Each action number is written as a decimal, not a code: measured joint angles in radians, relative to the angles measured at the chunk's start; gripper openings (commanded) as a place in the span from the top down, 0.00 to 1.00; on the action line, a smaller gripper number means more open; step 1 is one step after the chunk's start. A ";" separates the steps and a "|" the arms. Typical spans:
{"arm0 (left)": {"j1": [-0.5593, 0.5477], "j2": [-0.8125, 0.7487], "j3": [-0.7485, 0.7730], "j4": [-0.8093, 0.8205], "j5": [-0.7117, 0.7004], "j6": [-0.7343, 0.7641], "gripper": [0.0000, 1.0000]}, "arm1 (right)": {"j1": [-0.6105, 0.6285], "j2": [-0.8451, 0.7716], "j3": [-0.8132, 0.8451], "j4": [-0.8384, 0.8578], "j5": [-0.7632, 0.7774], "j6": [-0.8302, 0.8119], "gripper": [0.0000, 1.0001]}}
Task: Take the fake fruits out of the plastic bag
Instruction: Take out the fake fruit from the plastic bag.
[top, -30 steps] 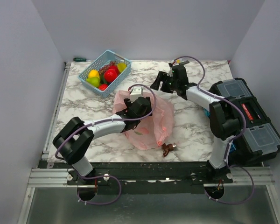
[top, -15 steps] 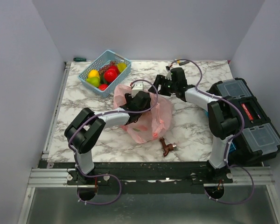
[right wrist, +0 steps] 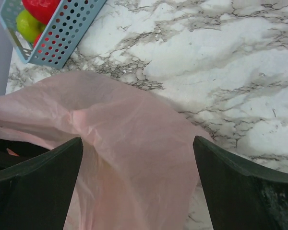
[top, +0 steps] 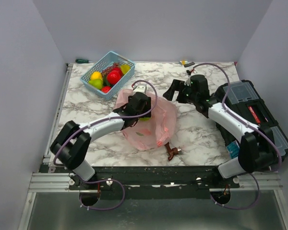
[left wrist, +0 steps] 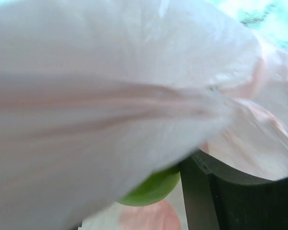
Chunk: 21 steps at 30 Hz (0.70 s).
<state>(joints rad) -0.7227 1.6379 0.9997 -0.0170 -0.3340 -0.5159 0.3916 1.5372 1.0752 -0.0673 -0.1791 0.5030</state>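
Note:
The pink plastic bag (top: pixel 153 125) lies crumpled at the table's middle; a red shape (top: pixel 160 141) shows through it. My left gripper (top: pixel 140 113) is at the bag's upper part, shut on a green fruit (top: pixel 145 118). In the left wrist view the bag (left wrist: pixel 110 86) covers most of the frame; the green fruit (left wrist: pixel 151 188) rests against one black finger (left wrist: pixel 201 196), the other finger is hidden. My right gripper (top: pixel 175 91) is open and empty over the bag's far right edge; in its view the bag (right wrist: pixel 134 158) lies between the wide jaws.
A light blue basket (top: pixel 116 57) with red, green and yellow fruits stands at the far left, also in the right wrist view (right wrist: pixel 62 40). A brown tap-like piece (top: pixel 172 152) lies near the front edge. A black toolbox (top: pixel 257 120) fills the right side. A screwdriver (top: pixel 81 61) lies far left.
The right arm has swung right and its gripper has drawn back a little from the bag. The left gripper has shifted at the bag, and a green fruit now shows at its tip.

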 measured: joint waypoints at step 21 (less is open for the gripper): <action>0.029 -0.641 -0.162 -0.280 0.863 0.091 0.77 | 0.000 -0.351 -0.284 -0.063 -0.006 -0.033 0.00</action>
<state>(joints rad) -0.6937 0.9970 0.8375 -0.2974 0.5293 -0.4252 0.3916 1.1858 0.7910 -0.1303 -0.1856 0.4698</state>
